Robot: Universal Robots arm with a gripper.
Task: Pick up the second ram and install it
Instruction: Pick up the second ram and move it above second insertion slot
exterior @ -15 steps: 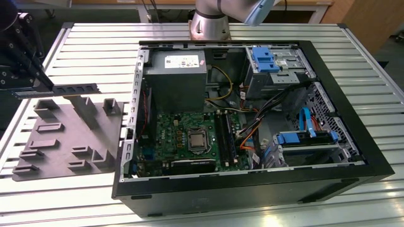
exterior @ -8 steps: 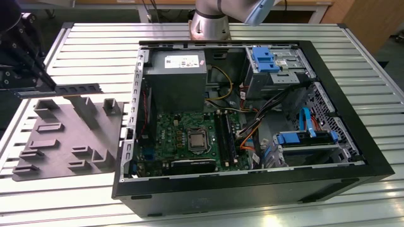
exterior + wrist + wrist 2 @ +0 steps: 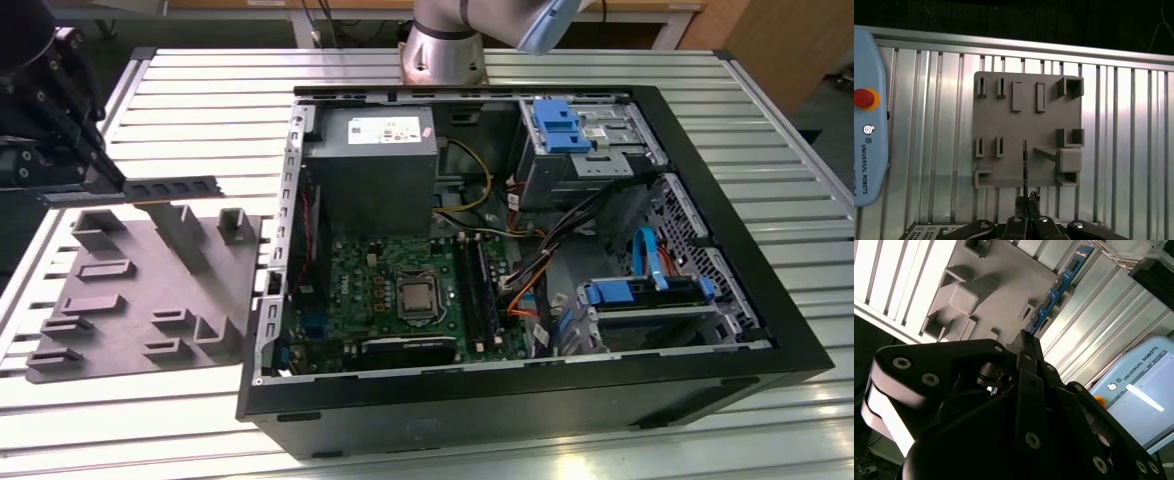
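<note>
Gripper [image 3: 118,186] clamped on second ram [image 3: 171,187] over grey tray [image 3: 134,300]; second wrist view shows blue face.

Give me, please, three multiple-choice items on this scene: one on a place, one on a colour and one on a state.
1. Where is the second ram?
A. In a motherboard slot.
B. In the gripper, over the grey tray.
C. On the power supply.

2. What colour is the ram's board in the second wrist view?
A. Blue.
B. Red.
C. Yellow.

3. How is the computer case?
A. Shut by a side panel.
B. Standing on the tray.
C. Open, with the motherboard exposed.

Answers:
1 B: in the exterior view the gripper clamps one end of the stick above the tray.
2 A: the board shows blue beyond the gripper.
3 C: the motherboard lies in plain sight inside the case.
</note>
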